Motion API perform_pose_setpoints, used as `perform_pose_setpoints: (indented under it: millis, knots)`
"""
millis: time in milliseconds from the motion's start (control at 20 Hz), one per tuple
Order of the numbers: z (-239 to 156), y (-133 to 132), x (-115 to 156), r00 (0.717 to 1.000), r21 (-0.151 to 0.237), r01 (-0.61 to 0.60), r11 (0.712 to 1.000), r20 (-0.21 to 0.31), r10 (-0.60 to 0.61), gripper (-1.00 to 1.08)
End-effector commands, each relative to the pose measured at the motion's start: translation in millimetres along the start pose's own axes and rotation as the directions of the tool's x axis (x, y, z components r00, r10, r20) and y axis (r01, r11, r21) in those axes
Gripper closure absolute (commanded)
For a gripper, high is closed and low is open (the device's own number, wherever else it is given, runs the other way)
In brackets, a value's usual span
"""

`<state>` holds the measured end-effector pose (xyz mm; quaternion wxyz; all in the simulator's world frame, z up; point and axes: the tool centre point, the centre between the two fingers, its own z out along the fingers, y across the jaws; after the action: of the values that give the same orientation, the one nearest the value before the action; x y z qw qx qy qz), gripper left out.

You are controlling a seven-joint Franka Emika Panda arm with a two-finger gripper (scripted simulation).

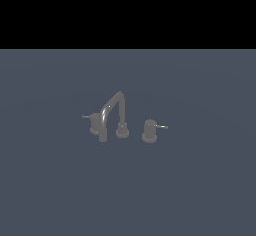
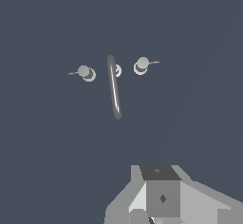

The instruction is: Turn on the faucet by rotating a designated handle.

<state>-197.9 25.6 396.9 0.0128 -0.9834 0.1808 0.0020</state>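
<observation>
My gripper is showing only in the wrist view, as a pale grey blocky body at the picture's edge, and its fingertips are cut off there, so I cannot tell whether they are spread or pressed together; it is touching nothing and hanging well apart from the faucet. I am looking down from above onto the dull blue-grey tabletop, and the faucet is sitting farther out on it, with the curved spout reaching toward me from its round base. In the exterior view the faucet is standing upright near the middle of the tabletop, its spout arching up from the base and bending down toward the exterior view's left. The handle, the stubby cylinder with the thin lever ending in a pale shiny tip, is standing just beside the base on the exterior view's right, its lever pointing away from the spout; in the wrist view the handle is standing to the right of the spout's base. The twin handle with the darker lever is sitting on the exterior view's left, partly behind the spout, and I am seeing it from the wrist too.
</observation>
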Motion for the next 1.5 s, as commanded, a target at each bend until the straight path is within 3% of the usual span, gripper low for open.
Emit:
perform_pose_setpoints:
  millis: [0, 350, 700, 1050, 1450]
  knots:
    - [17, -4, 10, 0.997, 0.0, -0.071, 0.997, -0.001, 0.071, 1.08]
    - [62, -13, 42, 0.965, 0.0, -0.263, 0.965, -0.004, 0.263, 1.08]
    - [108, -15, 74, 0.896, 0.001, -0.444, 0.896, -0.007, 0.444, 1.08]
    - [151, -10, 106, 0.797, 0.001, -0.604, 0.797, -0.009, 0.604, 1.08]
    - [201, 2, 140, 0.651, 0.001, -0.759, 0.651, -0.013, 0.759, 1.08]
